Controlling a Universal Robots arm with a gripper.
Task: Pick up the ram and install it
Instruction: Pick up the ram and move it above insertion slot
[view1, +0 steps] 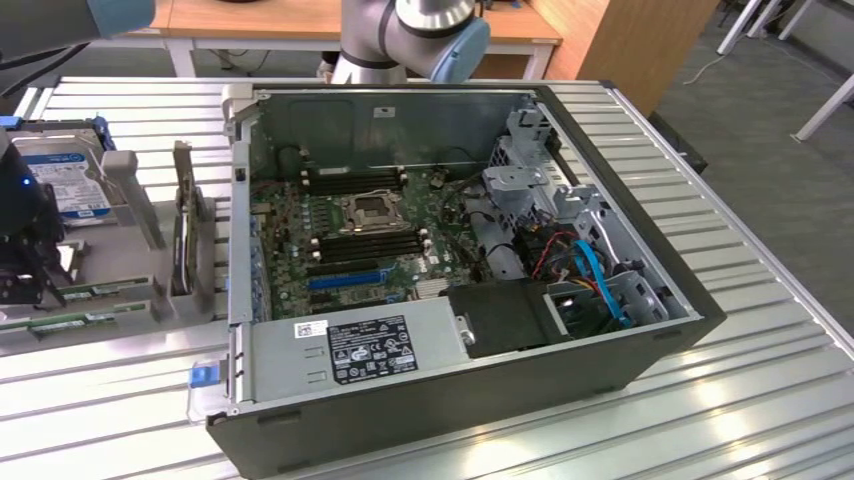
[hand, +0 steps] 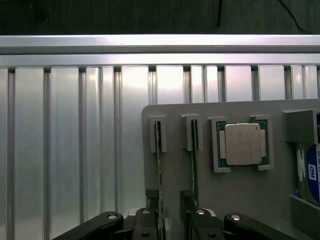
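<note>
Plainly, the gripper (hand: 170, 212) hangs low over the grey holder tray (hand: 240, 195) with its jaws spread and nothing between them. The ram (hand: 158, 165) stands on edge in its slot there, with a second stick (hand: 194, 165) just beside it. The risk, as I judge it, is alignment: the gap between the jaws seems to fall between the two sticks rather than squarely over one, so a straight descent could set a finger on a board's top edge or knock the neighbour askew. A skewed grip would also make seating awkward in the memory slots (view1: 360, 245) of the open computer case (view1: 534, 400). A processor (hand: 243, 144) and a hard drive (hand: 310, 172) sit farther along the tray. Everything rests on a ribbed aluminium table (hand: 65, 150), bright with glare. Beyond it are a wooden desk (view1: 267, 20) and grey floor (view1: 761, 110).
</note>
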